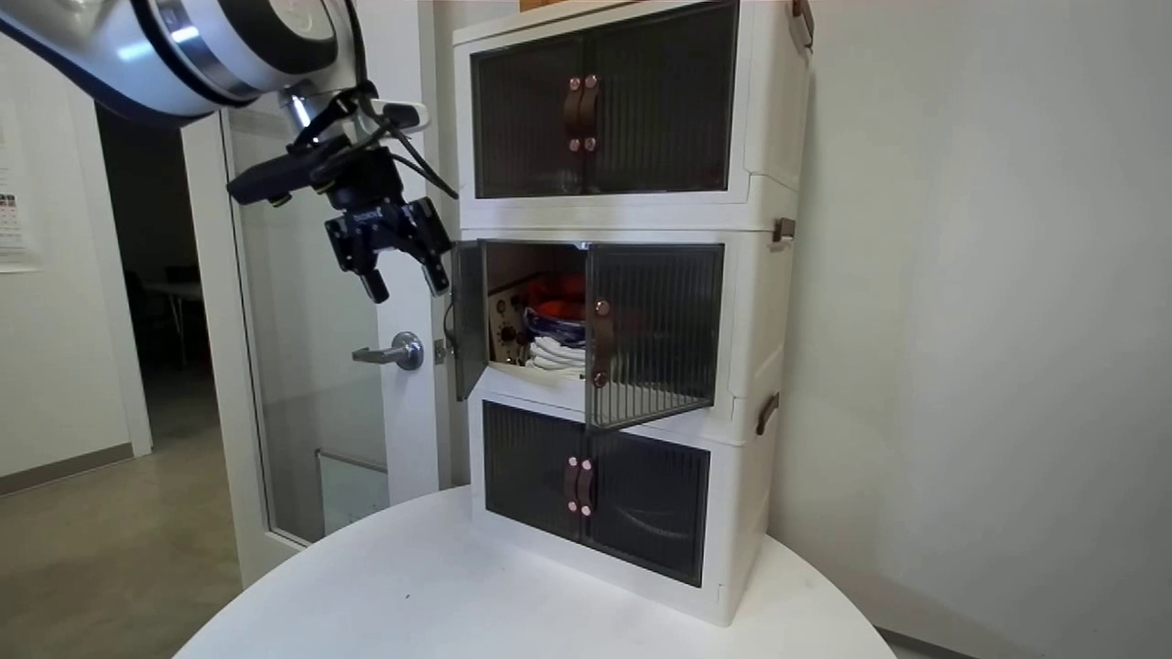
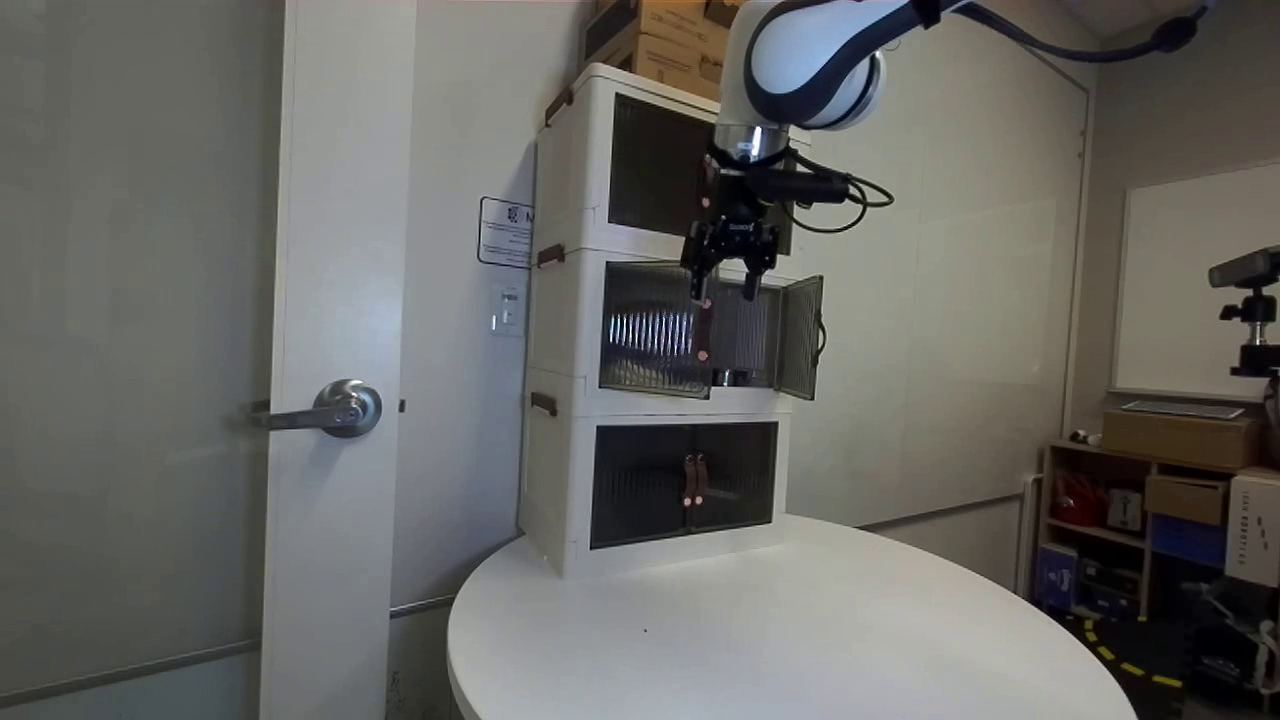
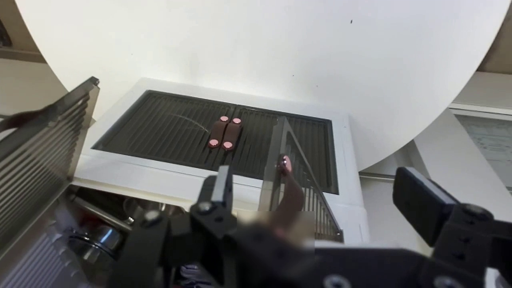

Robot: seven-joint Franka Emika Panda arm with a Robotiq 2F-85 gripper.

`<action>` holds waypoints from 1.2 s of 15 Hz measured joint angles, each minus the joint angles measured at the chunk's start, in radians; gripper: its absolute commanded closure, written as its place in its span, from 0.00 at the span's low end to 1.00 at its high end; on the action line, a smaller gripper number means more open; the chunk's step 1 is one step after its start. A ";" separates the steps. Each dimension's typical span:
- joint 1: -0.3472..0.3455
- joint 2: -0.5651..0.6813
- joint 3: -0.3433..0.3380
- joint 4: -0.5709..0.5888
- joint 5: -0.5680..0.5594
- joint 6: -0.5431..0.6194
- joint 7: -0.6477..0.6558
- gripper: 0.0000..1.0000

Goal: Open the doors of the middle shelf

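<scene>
Presently: middle shelf (image 1: 749, 329), midway up white cabinet (image 1: 612, 212) on round table (image 1: 439, 586); left door (image 1: 470, 320) and right door (image 1: 664, 320), both standing open; your gripper (image 1: 406, 286), jaws apart, at near side.

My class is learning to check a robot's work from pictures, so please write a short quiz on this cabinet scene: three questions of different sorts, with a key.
1. Multiple choice: how many of the middle doors stand open? A) none; B) one; C) both.
2. True or false: the gripper is shut.
3. Fill in the missing word: the bottom doors are ...

Key:
1. C.
2. False; it is open.
3. Closed.
</scene>
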 measured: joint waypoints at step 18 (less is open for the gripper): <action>-0.189 -0.314 -0.144 -0.073 0.447 -0.249 -0.771 0.00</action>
